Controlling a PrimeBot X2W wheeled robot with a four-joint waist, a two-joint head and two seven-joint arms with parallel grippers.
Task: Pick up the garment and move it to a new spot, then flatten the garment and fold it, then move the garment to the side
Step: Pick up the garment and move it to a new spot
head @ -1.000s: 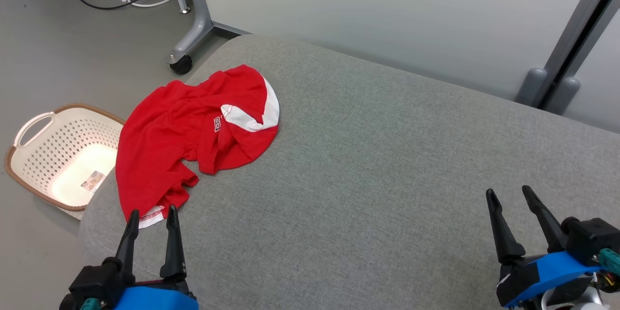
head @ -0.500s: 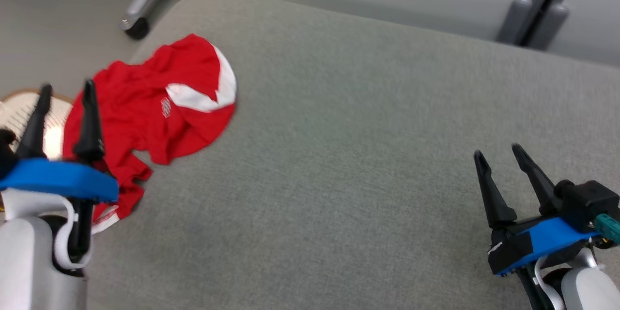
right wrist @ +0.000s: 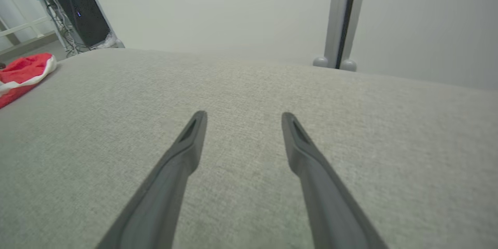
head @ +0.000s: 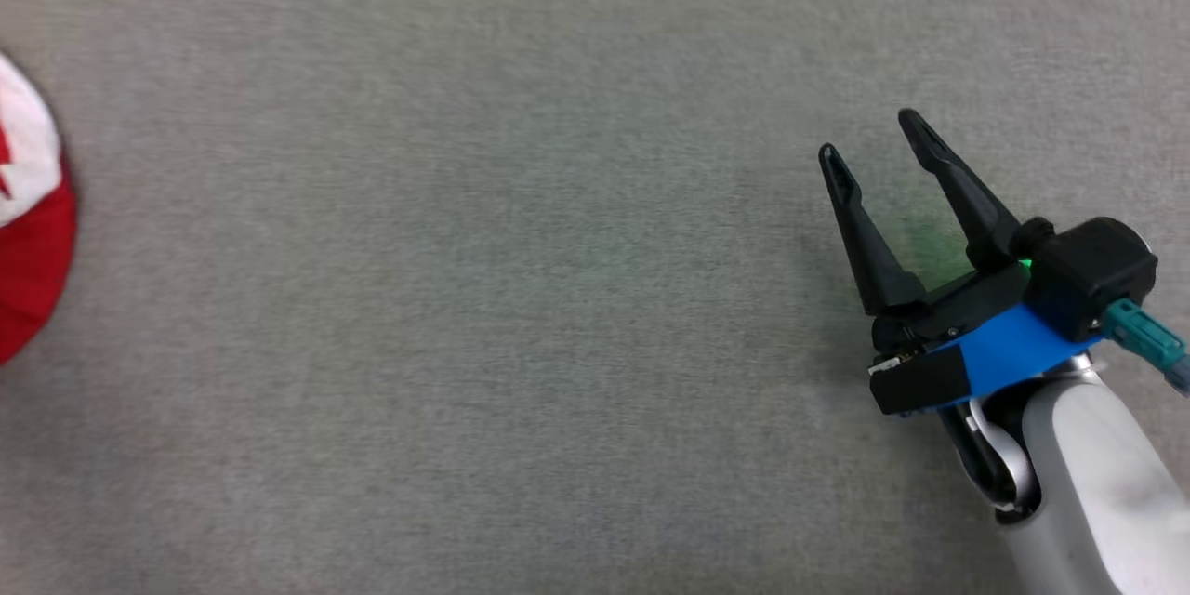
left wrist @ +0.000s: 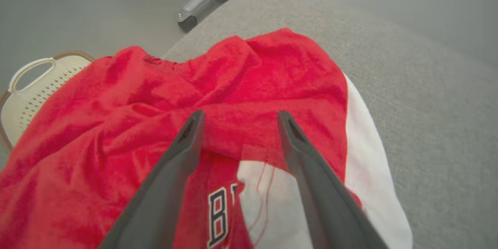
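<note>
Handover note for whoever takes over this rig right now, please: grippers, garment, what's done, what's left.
Left gripper: open, poised at a fold of the red and white shirt; contact unclear, no grip.
Right gripper: open, empty, over bare grey cushion.
Shirt: crumpled at the cushion's left end, beside the laundry basket on the floor.
Done: nothing. Left: pick up, move, flatten, fold, set aside.

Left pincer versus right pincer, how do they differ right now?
The left pincer points at the crumpled red garment; the right pincer points at bare grey cushion. The left pincer is right by the garment; the right pincer is well away from it. Both are open and hold nothing.
</note>
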